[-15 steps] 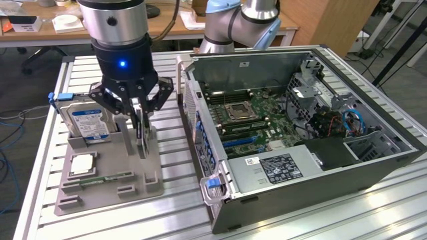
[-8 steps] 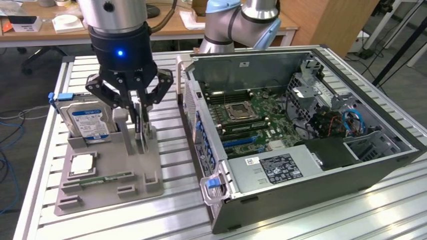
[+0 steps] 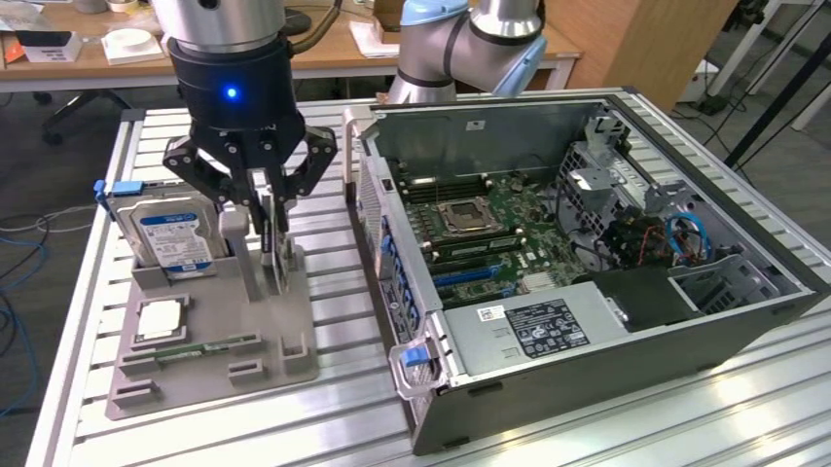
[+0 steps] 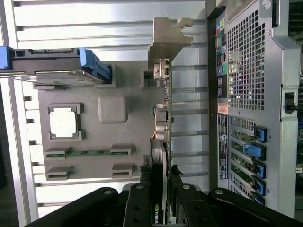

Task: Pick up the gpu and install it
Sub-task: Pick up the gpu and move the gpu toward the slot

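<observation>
Standing on edge in the grey holder [image 4: 113, 127]: gpu [image 4: 161, 123], fingers [image 4: 141, 198] clamped against both its faces. Hard drive [image 3: 171, 233] upright in the same holder. Open computer case [image 3: 649, 360] just beside the holder on the tabletop [image 3: 350, 418].

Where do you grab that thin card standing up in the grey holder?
I'd take the gpu by its top long edge, near the middle, coming straight down. It stands on edge in the grey holder, so that edge is free and its two flat faces suit a pinch. Avoid the silver bracket at one end.
</observation>
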{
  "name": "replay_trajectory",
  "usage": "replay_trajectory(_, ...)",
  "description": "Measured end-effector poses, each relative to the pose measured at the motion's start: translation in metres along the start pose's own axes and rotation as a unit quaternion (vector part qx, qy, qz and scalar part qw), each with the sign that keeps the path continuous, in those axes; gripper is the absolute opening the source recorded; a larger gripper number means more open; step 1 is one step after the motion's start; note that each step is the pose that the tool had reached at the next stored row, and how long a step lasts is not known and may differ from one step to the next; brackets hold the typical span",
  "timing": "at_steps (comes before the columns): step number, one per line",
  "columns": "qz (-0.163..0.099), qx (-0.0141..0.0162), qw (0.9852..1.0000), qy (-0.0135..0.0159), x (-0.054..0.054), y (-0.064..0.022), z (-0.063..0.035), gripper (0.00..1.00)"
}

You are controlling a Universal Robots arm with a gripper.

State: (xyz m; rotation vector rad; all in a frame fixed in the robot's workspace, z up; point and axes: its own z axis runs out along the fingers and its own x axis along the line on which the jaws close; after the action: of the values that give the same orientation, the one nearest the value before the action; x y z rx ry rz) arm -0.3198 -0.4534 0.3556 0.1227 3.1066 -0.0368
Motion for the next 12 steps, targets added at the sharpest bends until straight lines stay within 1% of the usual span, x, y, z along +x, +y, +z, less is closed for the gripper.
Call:
replay_trajectory(5,0.000,0.0000,1.0000,0.0000,0.0000,0.0000,-0.0004,0.26)
replay_trajectory(12,0.000,0.0000,1.0000,0.0000,-0.0002,-0.0001,-0.0043,0.26)
